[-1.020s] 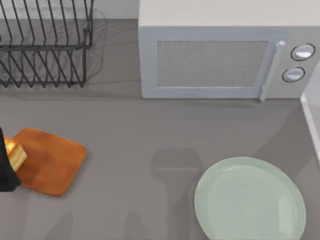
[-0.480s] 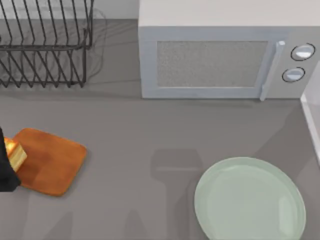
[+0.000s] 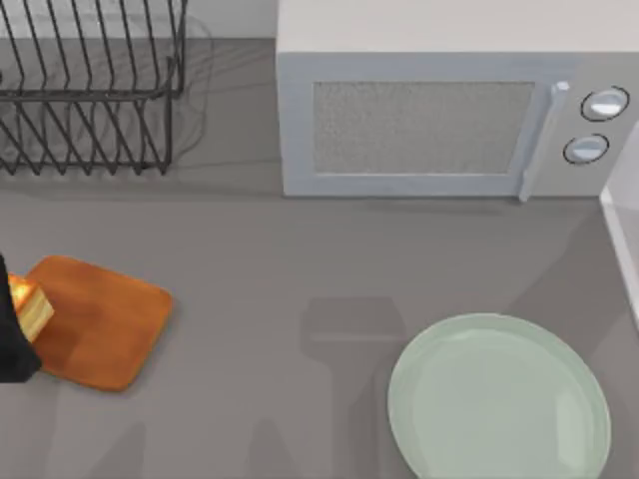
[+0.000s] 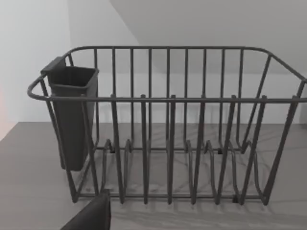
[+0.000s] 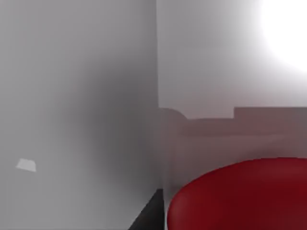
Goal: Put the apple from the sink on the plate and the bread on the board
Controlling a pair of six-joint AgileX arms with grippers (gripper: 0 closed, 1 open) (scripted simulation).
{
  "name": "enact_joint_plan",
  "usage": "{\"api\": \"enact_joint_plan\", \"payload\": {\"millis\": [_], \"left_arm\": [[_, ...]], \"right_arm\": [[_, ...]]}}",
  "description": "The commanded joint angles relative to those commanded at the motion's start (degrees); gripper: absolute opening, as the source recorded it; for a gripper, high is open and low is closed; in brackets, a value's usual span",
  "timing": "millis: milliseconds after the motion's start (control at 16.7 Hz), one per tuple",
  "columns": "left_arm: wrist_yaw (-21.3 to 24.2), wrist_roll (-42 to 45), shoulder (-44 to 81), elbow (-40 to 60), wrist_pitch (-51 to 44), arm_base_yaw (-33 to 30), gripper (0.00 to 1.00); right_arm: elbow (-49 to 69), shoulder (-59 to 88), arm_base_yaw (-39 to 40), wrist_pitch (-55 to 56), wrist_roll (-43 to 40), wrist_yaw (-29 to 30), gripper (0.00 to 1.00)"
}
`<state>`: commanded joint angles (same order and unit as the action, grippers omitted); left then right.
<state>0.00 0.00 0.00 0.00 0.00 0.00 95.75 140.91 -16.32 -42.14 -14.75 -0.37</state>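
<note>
Top view: orange-brown board [image 3: 100, 324] lying at the table's left, bread [image 3: 30, 307] at its left edge beside the dark left gripper [image 3: 12, 344], seen partly at the frame's edge; grip on the bread impossible to tell. Pale green plate [image 3: 499, 399] at lower right, bare. Microwave [image 3: 439, 110] along the back, door closed; wire dish rack [image 3: 90, 90] at back left, nothing seen in its slots.

Left wrist view: dish rack [image 4: 168, 124] seen side-on, a dark cutlery cup [image 4: 72, 120] hung on one end, contents not visible; a dark finger [image 4: 93, 215] at the frame's edge.

Right wrist view: glossy red apple [image 5: 240, 196] very close to the camera, against pale grey walls [image 5: 76, 110]; a dark finger edge [image 5: 148, 213] beside it, grasp impossible to tell.
</note>
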Motion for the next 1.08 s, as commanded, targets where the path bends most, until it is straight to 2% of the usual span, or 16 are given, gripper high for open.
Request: {"api": "enact_joint_plan", "payload": {"millis": [480, 900, 1080], "left_arm": [[0.00, 0.00, 0.00, 0.00, 0.00, 0.00, 1.00], [0.00, 0.00, 0.00, 0.00, 0.00, 0.00, 1.00], [0.00, 0.00, 0.00, 0.00, 0.00, 0.00, 1.00]], "right_arm": [[7.04, -8.16, -0.06, -15.63, -0.14, -0.10, 0.00], [7.73, -9.56, 0.16, -16.85, 0.26, -0.09, 0.00], [6.48, -12.70, 1.80, -18.03, 2.95, 0.22, 0.00]]}}
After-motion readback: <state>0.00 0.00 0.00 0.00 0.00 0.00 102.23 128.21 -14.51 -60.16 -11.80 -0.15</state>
